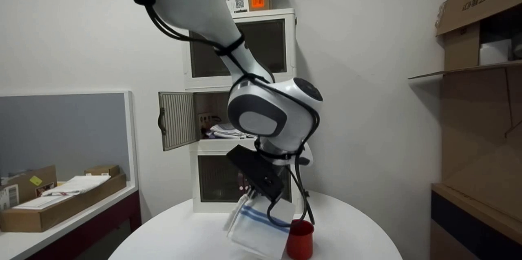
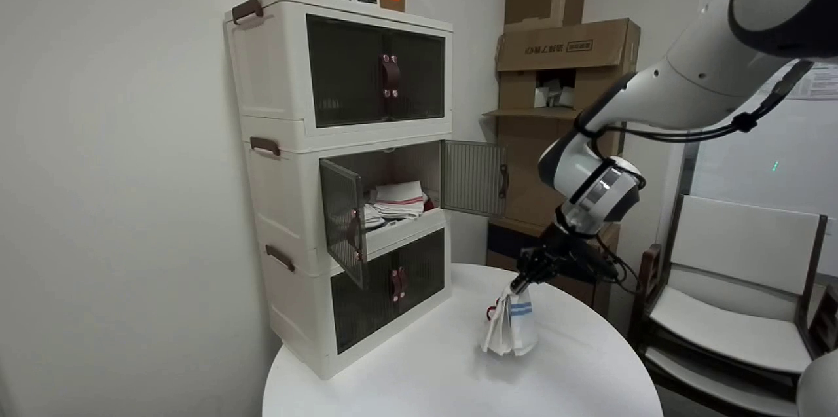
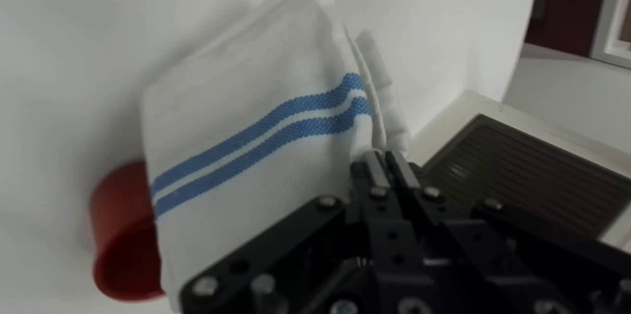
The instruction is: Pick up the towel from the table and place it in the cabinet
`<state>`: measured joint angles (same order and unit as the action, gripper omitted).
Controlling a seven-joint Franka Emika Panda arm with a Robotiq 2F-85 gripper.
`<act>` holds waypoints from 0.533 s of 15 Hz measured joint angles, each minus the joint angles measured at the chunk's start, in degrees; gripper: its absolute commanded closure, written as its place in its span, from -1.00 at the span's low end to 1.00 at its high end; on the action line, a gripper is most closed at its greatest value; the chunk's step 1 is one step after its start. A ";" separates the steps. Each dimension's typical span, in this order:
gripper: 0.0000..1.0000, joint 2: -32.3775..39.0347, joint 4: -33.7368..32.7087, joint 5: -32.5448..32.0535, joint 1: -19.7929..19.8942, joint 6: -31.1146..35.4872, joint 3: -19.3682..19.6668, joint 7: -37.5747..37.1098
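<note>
In the lower part of an exterior view, right of centre, a limp white towel point(image 2: 512, 325) with blue stripes is being held over a round white table point(image 2: 576, 364). Its gathered upper edge is being pinched by the claw point(image 3: 384, 158), whose fingertips point(image 3: 377, 171) are being seen nearly together just right of the middle of the wrist view. The towel's lower end is apparently being suspended just clear of the table, the gap being hard to judge. At the lower left of the wrist view, a red cup point(image 3: 118, 215) is being partly hidden by the towel. Left of centre in an exterior view, a tall white cabinet point(image 2: 278, 70) is being carried by the table. On its middle level, ribbed see-through doors point(image 2: 474, 178) are being shown swung outward, folded cloths point(image 2: 399, 201) being revealed inside.
</note>
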<state>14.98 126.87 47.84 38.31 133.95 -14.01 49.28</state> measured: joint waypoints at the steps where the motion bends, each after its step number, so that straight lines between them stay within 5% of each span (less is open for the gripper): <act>1: 0.97 -2.32 -0.36 1.81 -1.46 -2.53 1.64 1.01; 8: 0.97 -8.87 -8.23 5.91 -14.15 -11.46 15.28 1.73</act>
<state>6.11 118.64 53.75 24.17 122.49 1.27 51.01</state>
